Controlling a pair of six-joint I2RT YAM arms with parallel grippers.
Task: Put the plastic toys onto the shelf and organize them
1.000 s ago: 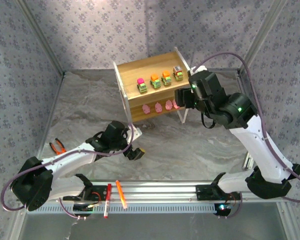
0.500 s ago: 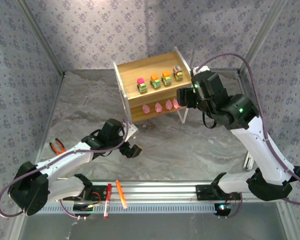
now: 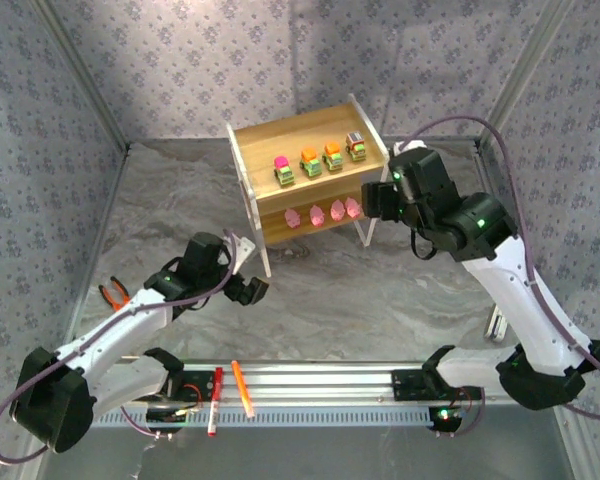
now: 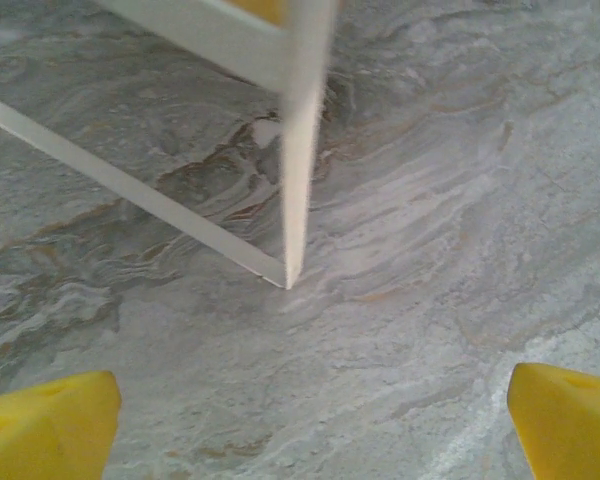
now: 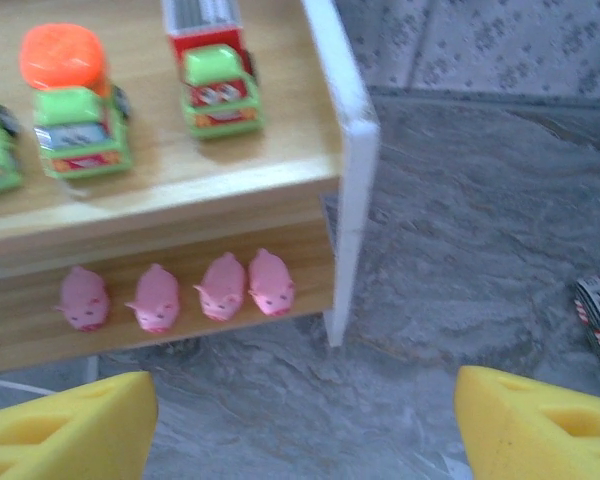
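Seeming light, stiff and slick, the plastic toys (image 5: 223, 287) at eleven o'clock of the wide-spread, empty right gripper (image 5: 300, 425) are best pinched across their flanks; the left gripper (image 4: 310, 420) is spread empty too.

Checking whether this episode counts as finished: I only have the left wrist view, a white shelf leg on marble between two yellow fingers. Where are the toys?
Observer: In the top view, four trucks stand in a row on the upper board of the shelf.
Operator: And the pink ones?
Observer: The right wrist view has four pink figures side by side on the lower board, toward its right end.
Operator: Is the right arm holding anything?
Observer: No. The right fingers are spread wide with nothing between them, facing the shelf's front corner.
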